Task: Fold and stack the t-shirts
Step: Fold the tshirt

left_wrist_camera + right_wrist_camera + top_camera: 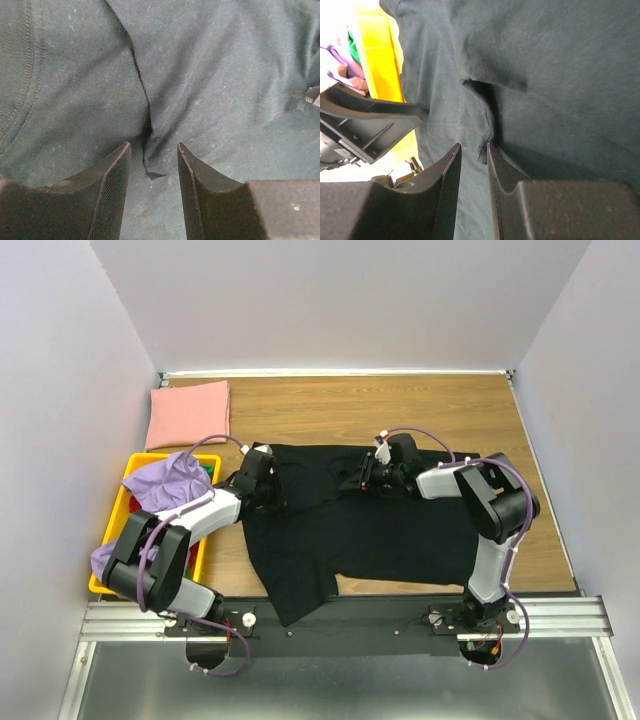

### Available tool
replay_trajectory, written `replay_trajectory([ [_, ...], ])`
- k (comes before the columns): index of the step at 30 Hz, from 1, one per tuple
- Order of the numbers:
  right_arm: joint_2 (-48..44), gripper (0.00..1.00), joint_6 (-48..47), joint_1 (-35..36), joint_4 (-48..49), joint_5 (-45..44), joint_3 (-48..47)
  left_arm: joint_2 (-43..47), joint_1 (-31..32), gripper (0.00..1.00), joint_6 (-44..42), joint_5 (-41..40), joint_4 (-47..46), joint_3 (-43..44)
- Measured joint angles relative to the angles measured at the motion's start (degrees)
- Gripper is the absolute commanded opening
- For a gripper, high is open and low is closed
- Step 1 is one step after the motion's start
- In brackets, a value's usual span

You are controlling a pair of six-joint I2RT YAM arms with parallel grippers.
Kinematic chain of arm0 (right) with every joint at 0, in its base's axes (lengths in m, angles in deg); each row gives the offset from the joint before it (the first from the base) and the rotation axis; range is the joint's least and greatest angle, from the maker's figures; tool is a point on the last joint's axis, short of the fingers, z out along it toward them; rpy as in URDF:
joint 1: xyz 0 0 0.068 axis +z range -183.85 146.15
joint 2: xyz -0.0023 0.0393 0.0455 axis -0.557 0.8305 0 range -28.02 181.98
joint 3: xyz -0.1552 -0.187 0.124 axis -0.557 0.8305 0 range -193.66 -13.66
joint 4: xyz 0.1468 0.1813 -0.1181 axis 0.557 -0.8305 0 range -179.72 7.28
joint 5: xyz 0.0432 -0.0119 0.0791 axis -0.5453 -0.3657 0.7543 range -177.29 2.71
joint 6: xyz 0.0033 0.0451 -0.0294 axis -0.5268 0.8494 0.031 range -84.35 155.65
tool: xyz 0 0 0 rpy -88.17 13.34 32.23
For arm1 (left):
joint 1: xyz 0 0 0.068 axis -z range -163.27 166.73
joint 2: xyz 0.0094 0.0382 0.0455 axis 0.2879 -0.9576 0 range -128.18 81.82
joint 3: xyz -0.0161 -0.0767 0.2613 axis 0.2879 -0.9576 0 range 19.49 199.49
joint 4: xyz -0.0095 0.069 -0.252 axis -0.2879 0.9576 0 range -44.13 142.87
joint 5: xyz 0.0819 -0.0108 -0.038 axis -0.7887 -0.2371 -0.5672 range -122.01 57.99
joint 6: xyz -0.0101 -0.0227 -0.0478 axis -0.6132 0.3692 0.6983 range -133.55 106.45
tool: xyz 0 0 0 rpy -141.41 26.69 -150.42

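Right hand (473, 150) pinches the black t-shirt (390, 530), spread lengthwise across the table (400, 410).

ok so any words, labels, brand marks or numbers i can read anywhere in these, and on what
No text can be read anywhere.
Black cloth t-shirt: plain, no print or tag showing.
Folded dusty pink t-shirt, lavender purple t-shirt, yellow plastic crate: plain.
Small white tab by the right arm at its wrist: too small to read.

Yellow crate (117, 508) blocks the left side; bare table (400, 410) open beyond the black t-shirt (370, 530)
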Motion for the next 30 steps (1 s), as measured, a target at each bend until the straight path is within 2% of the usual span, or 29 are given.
replay_trajectory([
  [9, 0.15, 0.3, 0.55, 0.92, -0.04, -0.07, 0.0, -1.97, 0.0, 0.49, 0.0, 1.44, -1.36, -0.04],
  [16, -0.2, 0.33, -1.01, 0.92, -4.44, -2.97, -0.28, -2.03, 0.0, 0.46, 0.0, 1.57, -1.95, -0.31],
  [24, -0.5, 0.32, -1.62, 1.29, -5.66, -3.52, -0.83, -1.38, 0.11, 0.47, 0.04, 1.6, -1.88, -0.9],
  [30, -0.5, 0.19, -2.34, 1.53, -6.64, -3.52, -1.16, 0.96, 1.14, 0.47, 0.37, 1.6, 0.63, -1.46],
])
